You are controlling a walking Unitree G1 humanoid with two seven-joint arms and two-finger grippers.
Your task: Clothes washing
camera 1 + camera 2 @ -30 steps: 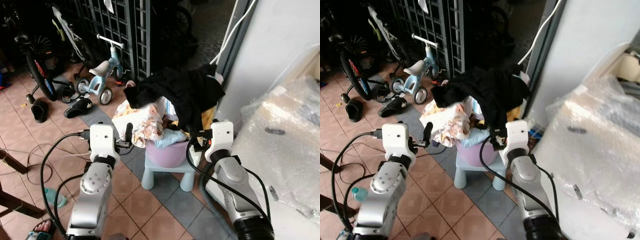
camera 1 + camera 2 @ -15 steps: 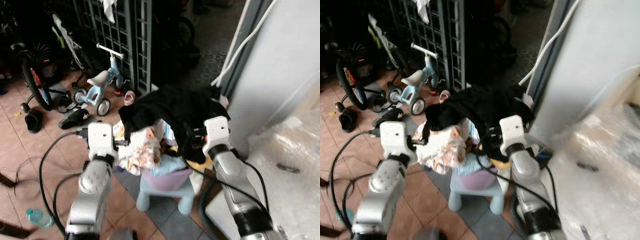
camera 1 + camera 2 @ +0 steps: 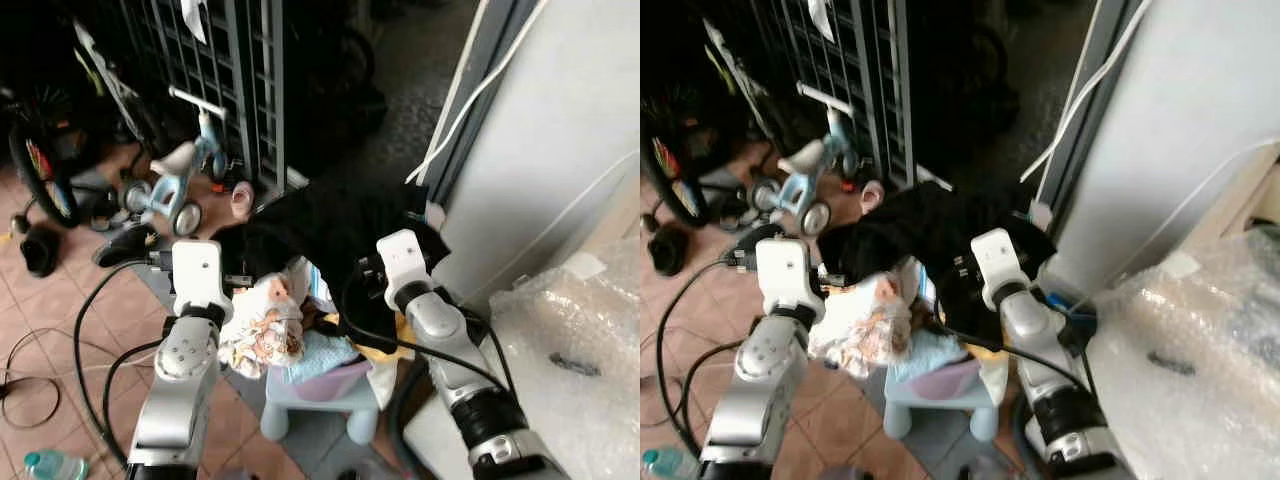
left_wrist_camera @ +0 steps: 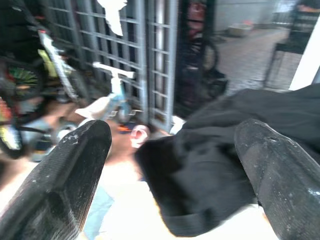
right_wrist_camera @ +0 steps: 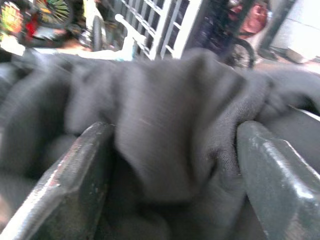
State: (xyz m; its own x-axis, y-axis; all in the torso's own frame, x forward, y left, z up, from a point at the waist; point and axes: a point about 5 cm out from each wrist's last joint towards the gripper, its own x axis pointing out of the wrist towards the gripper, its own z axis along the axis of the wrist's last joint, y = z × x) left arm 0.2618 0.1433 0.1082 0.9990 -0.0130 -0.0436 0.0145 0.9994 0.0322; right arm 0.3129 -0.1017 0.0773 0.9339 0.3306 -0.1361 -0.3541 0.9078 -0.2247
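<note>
A white wall (image 3: 560,130) with a white cable (image 3: 455,110) running down it fills the robot's right side, and below it lies a bulky shape under bubble wrap (image 3: 570,350). Behind the laundry stands a dark metal grille gate (image 3: 235,70), with a bicycle wheel (image 3: 35,165) and a light blue child's tricycle (image 3: 175,175) on the tiled floor (image 3: 50,300) to the left.

In the middle a heap of clothes sits in a pale purple basin (image 3: 325,380) on a small light blue plastic stool (image 3: 310,420). A large black garment (image 3: 320,225) is draped over the top of the heap; under it are a white patterned cloth (image 3: 262,330), a light blue cloth (image 3: 325,350) and a bit of yellow fabric (image 3: 385,350).

The right gripper (image 5: 172,150) is pushed into the black garment, its two fingers (image 5: 70,185) spread wide with a thick fold of the cloth bunched between them. The left gripper (image 4: 170,165) hangs just beside the heap's left edge, fingers (image 4: 65,175) wide apart and gripping nothing, the black garment and the white cloth lying beyond them
</note>
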